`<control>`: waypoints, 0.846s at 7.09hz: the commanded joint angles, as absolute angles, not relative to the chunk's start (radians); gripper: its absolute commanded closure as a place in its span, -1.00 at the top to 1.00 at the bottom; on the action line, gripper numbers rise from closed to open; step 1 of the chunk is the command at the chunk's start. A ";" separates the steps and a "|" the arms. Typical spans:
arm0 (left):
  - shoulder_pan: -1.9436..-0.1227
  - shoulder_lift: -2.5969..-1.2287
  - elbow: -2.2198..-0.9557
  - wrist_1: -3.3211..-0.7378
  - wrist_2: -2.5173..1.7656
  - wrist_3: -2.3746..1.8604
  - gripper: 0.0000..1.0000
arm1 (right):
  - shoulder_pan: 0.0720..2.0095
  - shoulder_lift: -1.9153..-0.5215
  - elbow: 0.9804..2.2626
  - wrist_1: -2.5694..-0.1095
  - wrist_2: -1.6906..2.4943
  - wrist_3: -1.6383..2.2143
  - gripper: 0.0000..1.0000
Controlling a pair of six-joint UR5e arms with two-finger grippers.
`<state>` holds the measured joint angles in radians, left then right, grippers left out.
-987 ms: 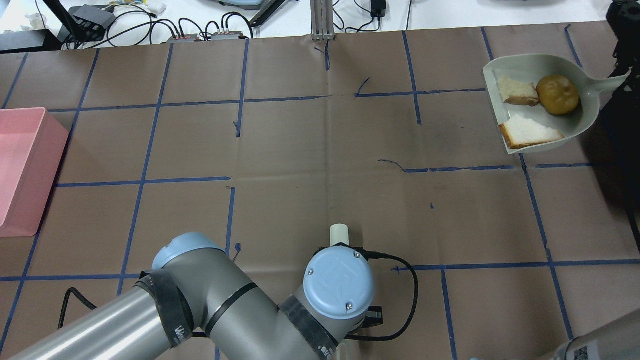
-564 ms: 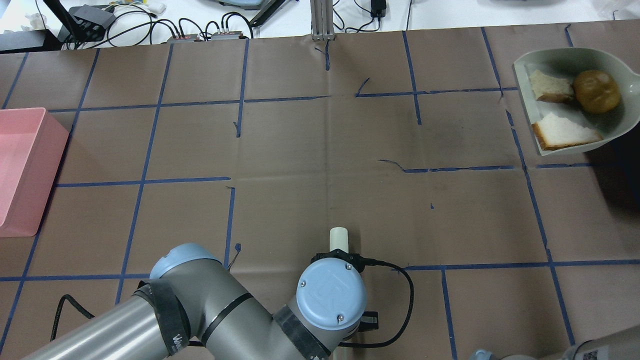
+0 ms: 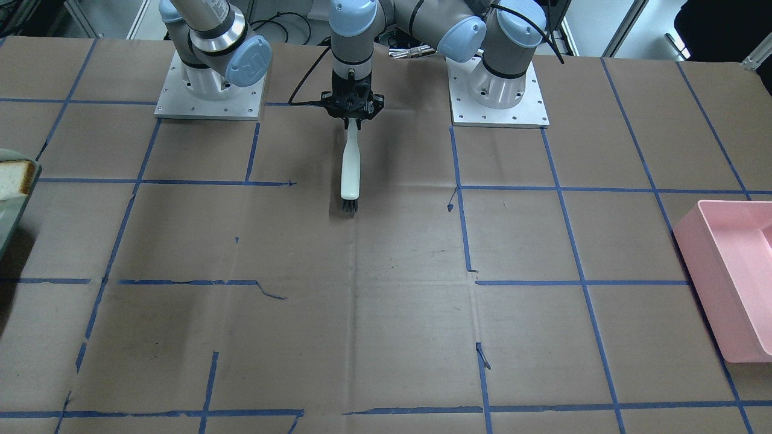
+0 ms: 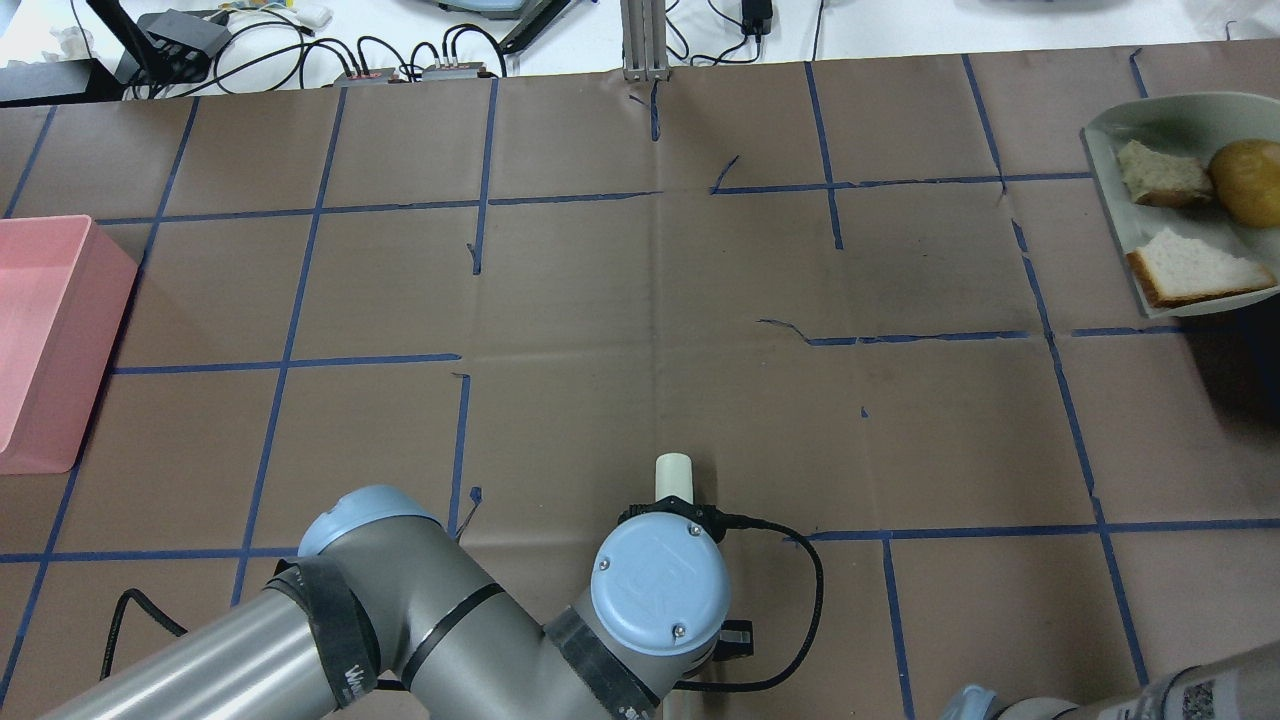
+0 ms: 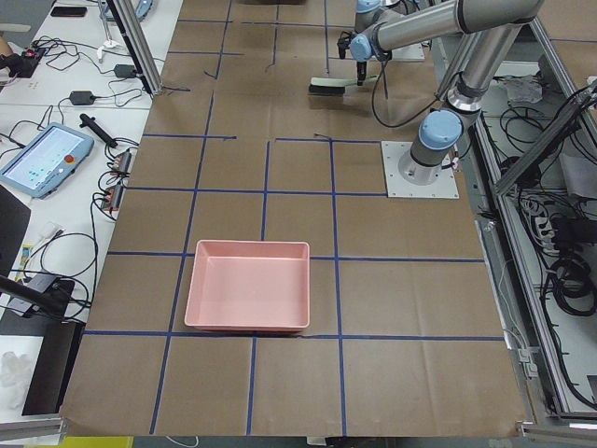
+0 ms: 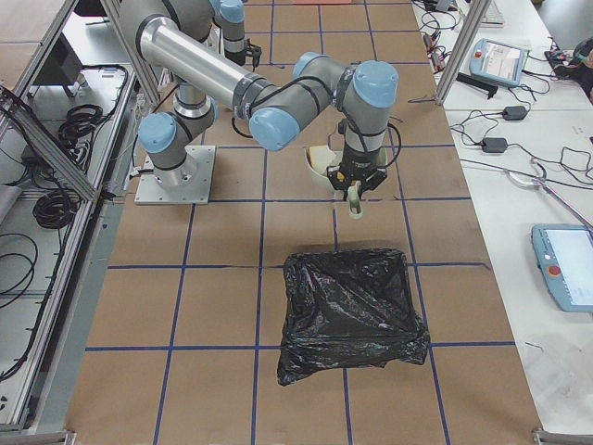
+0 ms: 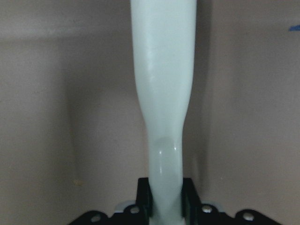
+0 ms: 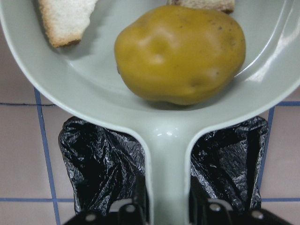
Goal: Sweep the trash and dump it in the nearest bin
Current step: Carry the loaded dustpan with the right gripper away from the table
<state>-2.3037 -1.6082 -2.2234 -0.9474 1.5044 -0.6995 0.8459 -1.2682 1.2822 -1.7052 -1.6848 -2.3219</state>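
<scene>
The dustpan (image 8: pixel 168 140) is smooth, glossy pale plastic, as is the white brush handle (image 7: pixel 161 93). The yellow potato-like piece (image 8: pixel 180 54) has a dull, faintly dimpled skin; the 2 bread pieces (image 4: pixel 1195 265) look porous and rough. The black bag (image 6: pixel 352 311) is crinkled, shiny film. The table covering (image 4: pixel 640 300) is matt brown paper; the pink bin (image 5: pixel 248 297) is smooth plastic.

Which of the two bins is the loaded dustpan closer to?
The black bag-lined bin: the dustpan hangs right by it, while the pink bin sits far across the table.
</scene>
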 commanded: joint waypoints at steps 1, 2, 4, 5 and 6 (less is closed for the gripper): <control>-2.301 -1.609 -2.230 -0.950 1.506 -0.699 -0.97 | 0.764 -1.177 1.169 -1.709 -1.697 -2.457 -1.00; -2.301 -1.611 -2.230 -0.950 1.553 -0.699 -0.92 | 0.738 -1.131 1.117 -1.710 -1.698 -2.518 -1.00; -2.301 -1.611 -2.233 -0.950 1.565 -0.696 -0.92 | 0.674 -1.056 1.030 -1.727 -1.700 -2.565 -1.00; -2.301 -1.609 -2.240 -0.950 1.563 -0.699 -0.92 | 0.648 -1.030 1.017 -1.768 -1.701 -2.585 -1.00; -2.301 -1.609 -2.241 -0.950 1.560 -0.706 -0.92 | 0.632 -1.016 1.019 -1.849 -1.729 -2.609 -1.00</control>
